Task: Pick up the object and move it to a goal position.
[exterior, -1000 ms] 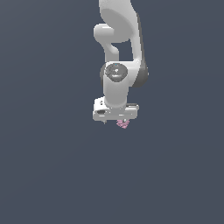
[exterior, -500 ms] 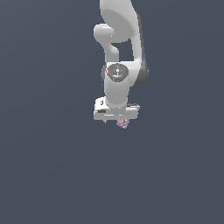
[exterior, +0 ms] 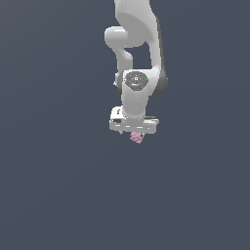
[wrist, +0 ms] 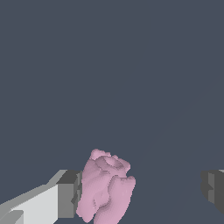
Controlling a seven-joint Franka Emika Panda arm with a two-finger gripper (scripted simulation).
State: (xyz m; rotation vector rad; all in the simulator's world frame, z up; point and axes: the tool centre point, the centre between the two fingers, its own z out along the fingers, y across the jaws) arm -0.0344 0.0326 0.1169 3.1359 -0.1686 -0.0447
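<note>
ITEM: object (wrist: pixel 106 188). Tiny pink lump, blocky, ridged. Much smaller than gripper (exterior: pixel 134 132).

LOCATION: directly under the white hand in ext. view (exterior: pixel 136 138), poking out just below the finger line. Nothing else near it. Plain grey backdrop (exterior: pixel 49 195) all round; cannot tell whether resting on a surface or hanging clear of one.

FINGERS: spread wide, not clamped. In wrist view, near finger (wrist: pixel 65 194) w/ dark pad flush against one flank of the lump, touching or as good as. Far finger (wrist: pixel 213 186) well apart from it, broad strip of backdrop between.

KEY RELATION: lump off-centre in the gap, hard up against one finger rather than midway. Lies between the two pads, on the closing line, but a sideways shift of the wrist looks needed. Long axis approx. crosswise to the finger-to-finger line, short dimension facing the pads; favourable for a pinch.

STEP (judged): grasp stage, pre-squeeze. Carry to goal not yet begun. No goal marker seen in either view.

NEXT (judged): keep fingers open, shift and turn the hand to centre over the lump. If closed now, contact on one side first, so likely a slight push or roll of the lump toward centre during closing.

RISK (judged): lumpy faces, small contact patches; possible twist or squirt-out if squeezed fast. Depth of pad overlap on the lump unclear from ext. view, too small to tell.
</note>
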